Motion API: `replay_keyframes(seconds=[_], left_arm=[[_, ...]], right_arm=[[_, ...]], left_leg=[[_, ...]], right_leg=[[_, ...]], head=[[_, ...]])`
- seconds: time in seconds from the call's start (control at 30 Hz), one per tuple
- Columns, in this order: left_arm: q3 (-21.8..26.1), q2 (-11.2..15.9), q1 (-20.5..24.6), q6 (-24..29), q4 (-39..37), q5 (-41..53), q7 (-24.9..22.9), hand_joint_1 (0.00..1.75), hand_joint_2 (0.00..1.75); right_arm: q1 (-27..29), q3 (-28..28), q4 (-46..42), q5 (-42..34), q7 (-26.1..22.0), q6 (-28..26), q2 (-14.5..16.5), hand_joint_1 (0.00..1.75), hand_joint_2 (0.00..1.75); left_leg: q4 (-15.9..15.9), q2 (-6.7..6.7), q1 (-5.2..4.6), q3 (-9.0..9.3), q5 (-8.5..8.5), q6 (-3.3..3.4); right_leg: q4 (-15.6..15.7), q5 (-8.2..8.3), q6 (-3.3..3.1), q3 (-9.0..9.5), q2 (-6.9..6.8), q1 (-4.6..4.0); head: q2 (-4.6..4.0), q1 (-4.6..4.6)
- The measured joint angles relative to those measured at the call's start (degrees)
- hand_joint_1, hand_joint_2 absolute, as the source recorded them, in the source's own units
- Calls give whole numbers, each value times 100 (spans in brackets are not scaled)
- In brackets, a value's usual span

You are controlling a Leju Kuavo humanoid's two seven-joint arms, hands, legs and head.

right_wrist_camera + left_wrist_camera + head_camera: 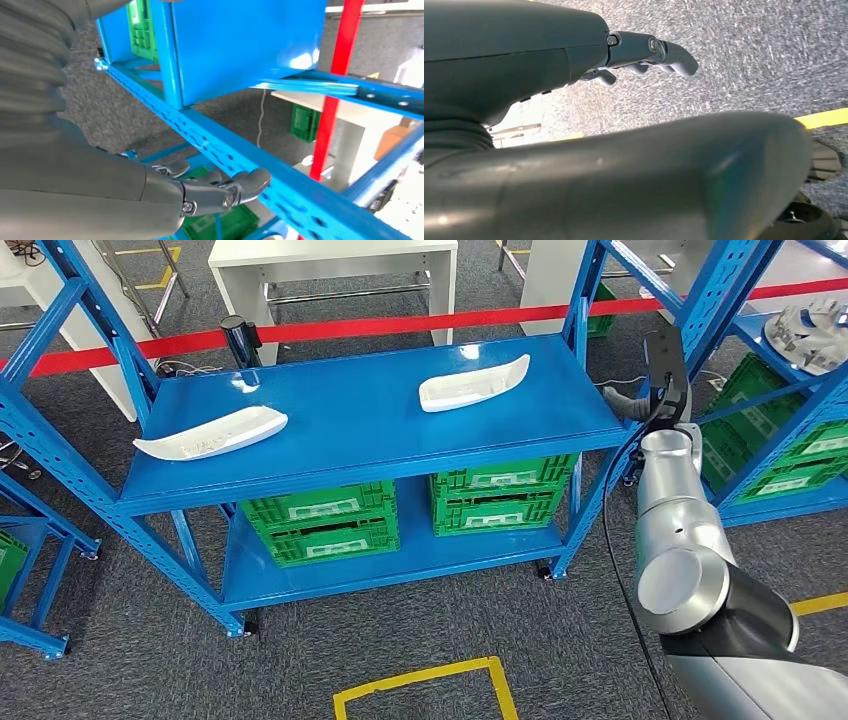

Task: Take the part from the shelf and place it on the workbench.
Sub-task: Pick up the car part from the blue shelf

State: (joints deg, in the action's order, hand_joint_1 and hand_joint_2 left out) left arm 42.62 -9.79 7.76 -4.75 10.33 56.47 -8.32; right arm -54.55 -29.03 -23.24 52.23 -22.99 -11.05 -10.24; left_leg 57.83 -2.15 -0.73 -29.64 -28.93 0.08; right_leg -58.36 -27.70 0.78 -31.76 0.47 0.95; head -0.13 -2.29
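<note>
Beside the blue shelf upright [240,155] my right hand [215,192] hangs empty, fingers loosely apart, the white part [473,386] well beyond it on the shelf, so reaching risks clipping that frame.

The shelf [350,420] is blue painted metal, smooth with a slight sheen. Two white parts [212,433] [472,385] look like matt moulded plastic. Green crates [320,522] are ribbed plastic. The floor [130,660] is rough grey carpet. At 4 o'clock, the right arm [690,560] is brushed silver metal.
</note>
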Motion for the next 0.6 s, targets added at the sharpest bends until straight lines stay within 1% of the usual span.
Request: replay_keyframes(seconds=[0.2,0.3,0.4,0.5,0.6], left_arm=[[1,-4,-6,0,-9,-10,107,0,0],[2,-9,-12,-1,-16,-5,125,0,0],[3,-13,-14,-1,-20,20,127,0,0],[3,-21,-14,-1,-25,56,126,0,0],[3,-29,-7,0,-26,81,126,0,0]], right_arm=[[-239,362,-2,-51,210,-85,-34,0,175],[-430,549,-1,37,464,-107,-47,0,175],[-704,791,13,265,869,-92,-49,0,175],[-991,1132,54,675,1428,-43,-34,0,175],[-1265,1493,126,1102,1904,27,80,0,175]], left_leg=[[1,0,0,-1,1,1],[1,1,0,-2,1,1],[1,2,-1,-4,1,1],[1,0,0,-8,3,1],[1,4,0,-10,6,0]], right_leg=[[0,1,0,0,-1,0],[0,1,0,-2,-1,1],[0,2,0,-4,-1,1],[-1,2,0,-5,-2,1],[-3,4,-2,-8,0,0]], head=[[0,0],[0,0],[0,0],[0,0],[0,-1]])
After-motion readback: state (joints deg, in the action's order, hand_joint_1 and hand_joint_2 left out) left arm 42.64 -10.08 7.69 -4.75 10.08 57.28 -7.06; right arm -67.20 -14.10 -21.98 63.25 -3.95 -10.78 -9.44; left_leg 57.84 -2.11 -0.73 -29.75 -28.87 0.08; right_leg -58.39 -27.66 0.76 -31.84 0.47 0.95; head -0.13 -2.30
